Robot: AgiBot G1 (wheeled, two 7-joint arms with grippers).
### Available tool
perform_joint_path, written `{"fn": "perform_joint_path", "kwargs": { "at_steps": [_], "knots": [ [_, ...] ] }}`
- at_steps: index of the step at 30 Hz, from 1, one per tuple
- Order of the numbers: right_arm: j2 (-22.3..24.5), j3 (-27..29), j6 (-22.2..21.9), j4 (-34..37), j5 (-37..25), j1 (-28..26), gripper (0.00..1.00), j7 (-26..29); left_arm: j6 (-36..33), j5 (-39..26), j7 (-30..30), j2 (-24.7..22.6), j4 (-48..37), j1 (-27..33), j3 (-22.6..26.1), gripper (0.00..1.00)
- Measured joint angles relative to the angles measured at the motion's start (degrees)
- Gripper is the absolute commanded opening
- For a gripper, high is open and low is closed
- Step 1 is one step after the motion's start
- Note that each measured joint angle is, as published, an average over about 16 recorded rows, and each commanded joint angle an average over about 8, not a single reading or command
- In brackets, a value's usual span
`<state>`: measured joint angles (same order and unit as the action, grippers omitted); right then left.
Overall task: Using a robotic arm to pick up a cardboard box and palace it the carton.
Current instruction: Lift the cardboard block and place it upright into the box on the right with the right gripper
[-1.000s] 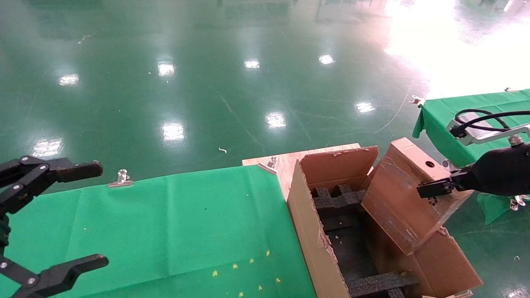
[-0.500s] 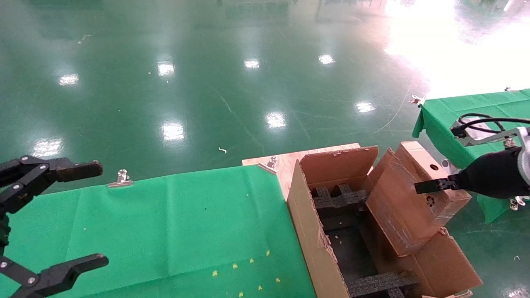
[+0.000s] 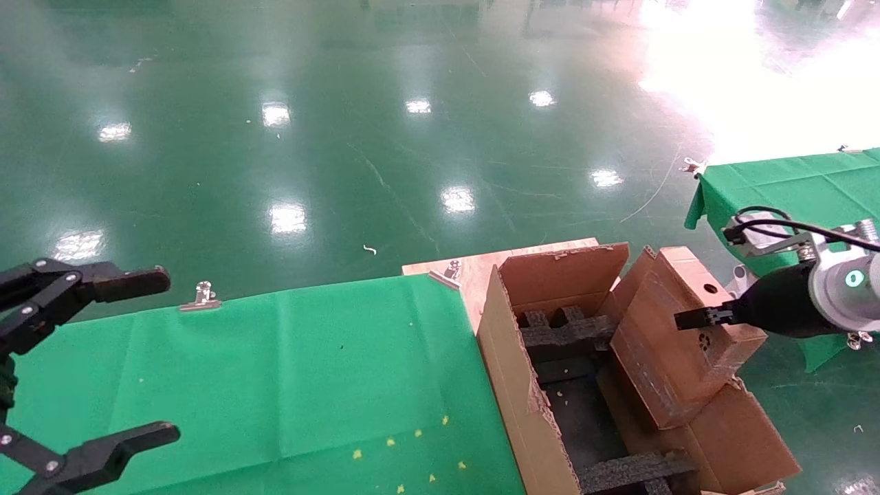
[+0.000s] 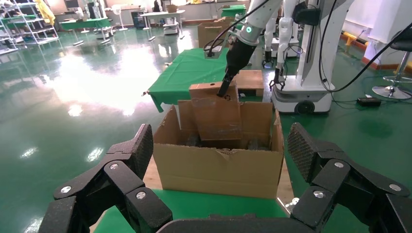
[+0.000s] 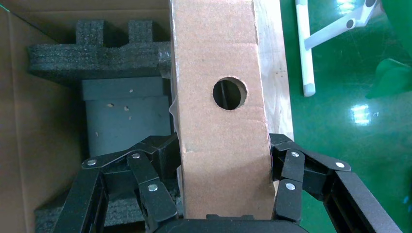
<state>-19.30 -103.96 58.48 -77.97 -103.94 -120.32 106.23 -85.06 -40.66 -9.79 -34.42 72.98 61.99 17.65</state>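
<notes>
The small cardboard box (image 3: 667, 344) with a round hole in its narrow face is tilted, its lower end inside the right side of the large carton (image 3: 509, 371). My right gripper (image 3: 700, 324), on the white arm with silver wrist (image 3: 842, 289), is shut on the box's upper end. In the right wrist view the gripper (image 5: 223, 150) clamps the box (image 5: 218, 48) on both sides, over black foam inserts (image 5: 97, 53). My left gripper (image 3: 165, 355) is open and empty at the far left. The left wrist view shows it (image 4: 219, 145) facing the carton (image 4: 218, 170) and box (image 4: 216, 116).
The carton stands on a wooden board (image 3: 481, 268) at the right end of the green-clothed table (image 3: 309, 371). A second green-clothed table (image 3: 777, 185) is behind the right arm. Metal clips (image 3: 201, 297) hold the cloth. Another robot's base (image 4: 311, 92) stands beyond the carton.
My right gripper has moved down and to the left with the box. The box's lower end has sunk deeper into the carton. The left gripper has not moved.
</notes>
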Motion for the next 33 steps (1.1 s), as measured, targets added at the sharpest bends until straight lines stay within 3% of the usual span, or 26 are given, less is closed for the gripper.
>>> {"fn": "perform_joint_path", "kwargs": {
  "at_steps": [33],
  "knots": [
    [-7.3, -4.7, -10.5, 0.1, -13.8, 12.7, 0.0, 16.8, 0.0, 0.0, 0.0, 0.0, 0.0, 0.0, 0.1, 1.0]
  ]
}}
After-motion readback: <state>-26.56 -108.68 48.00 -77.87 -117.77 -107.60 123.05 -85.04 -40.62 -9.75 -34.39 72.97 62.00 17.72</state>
